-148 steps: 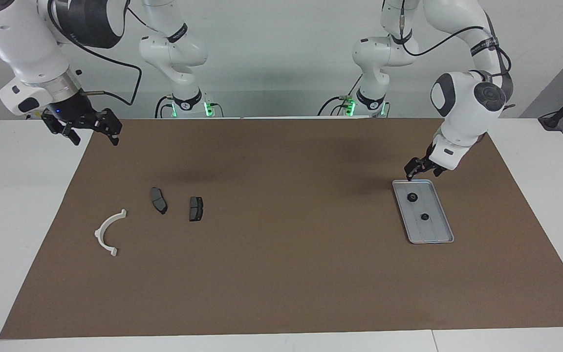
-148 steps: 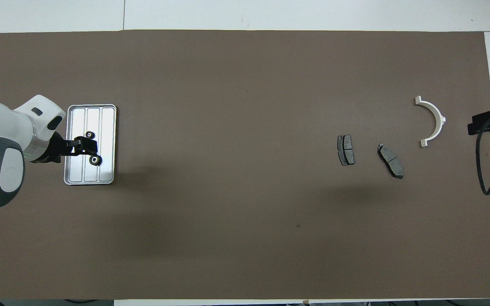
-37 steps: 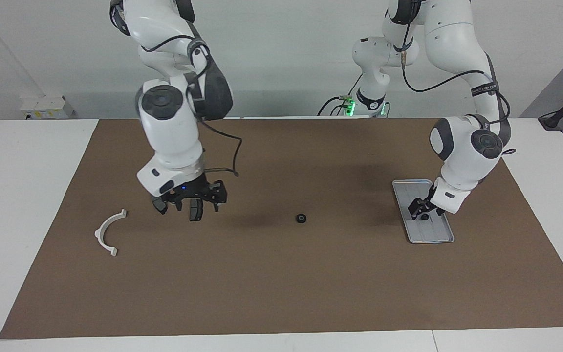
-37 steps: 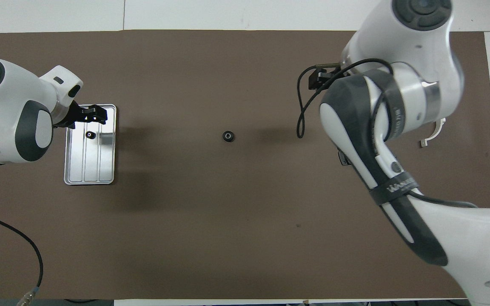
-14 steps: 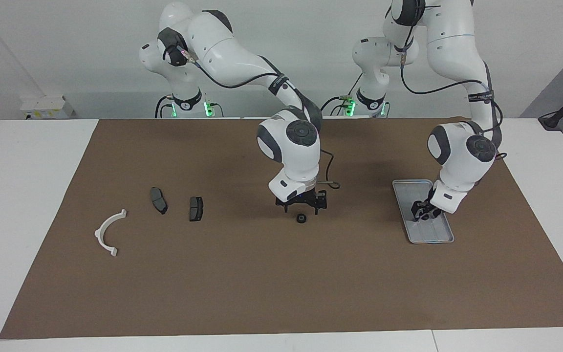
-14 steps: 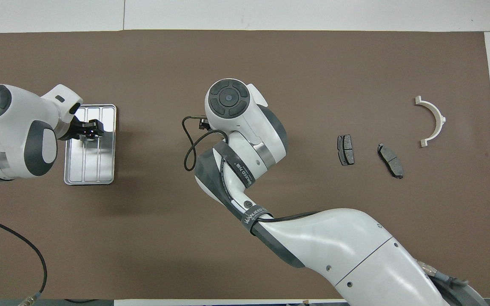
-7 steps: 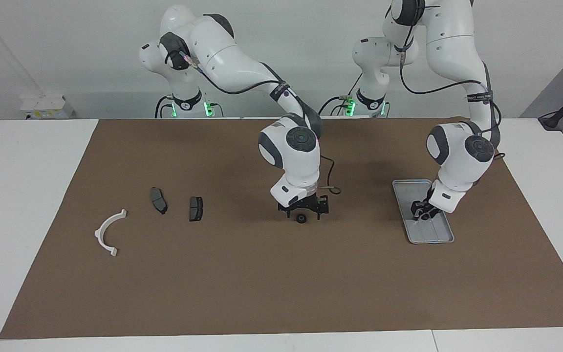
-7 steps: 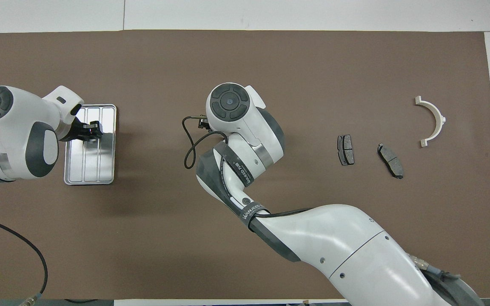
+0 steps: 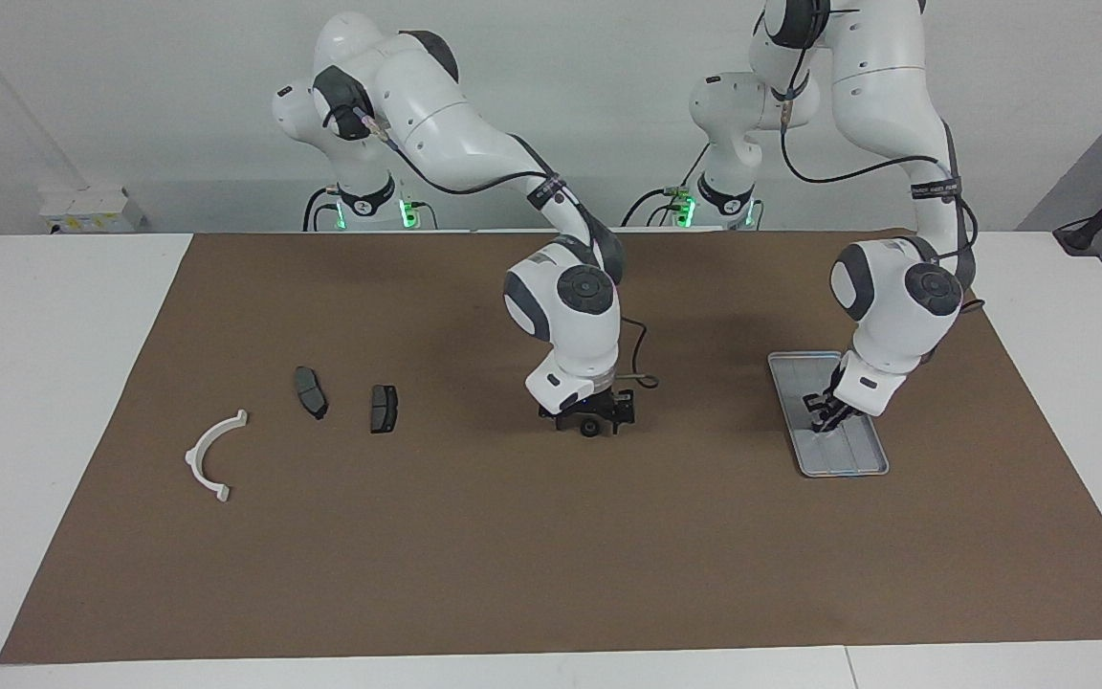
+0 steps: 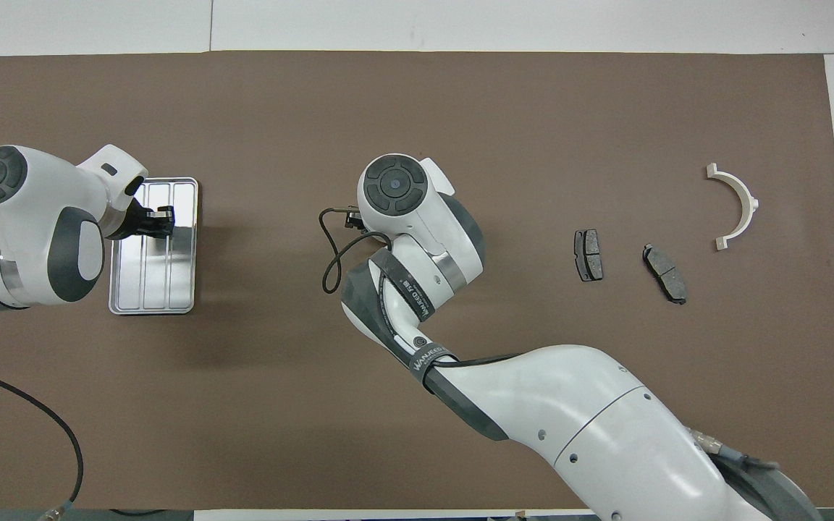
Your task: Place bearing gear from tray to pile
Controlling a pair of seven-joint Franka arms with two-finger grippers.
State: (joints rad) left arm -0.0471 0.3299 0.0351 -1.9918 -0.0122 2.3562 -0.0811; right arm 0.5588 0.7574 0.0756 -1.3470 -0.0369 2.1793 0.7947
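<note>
The silver tray [image 9: 849, 461] lies toward the left arm's end of the table; it also shows in the overhead view [image 10: 153, 289]. My left gripper [image 9: 821, 423] is low over the tray, shut on a small black bearing gear that its fingers mostly hide. A second black bearing gear [image 9: 590, 429] lies on the mat at mid-table. My right gripper [image 9: 591, 423] is down over it, open, with one finger on each side. The pile lies toward the right arm's end: a white bracket [image 9: 211, 455] and two dark brake pads [image 9: 311, 391] [image 9: 383, 408].
A brown mat [image 9: 474, 555] covers the table. In the overhead view the right arm [image 10: 417, 239] covers the mid-table gear and its own gripper. The bracket [image 10: 735, 206] and the pads [image 10: 588, 255] [image 10: 664, 273] show there.
The right gripper has come down around the mid-table gear. The left gripper has shifted slightly on the tray, and the tray's gear no longer shows apart from it.
</note>
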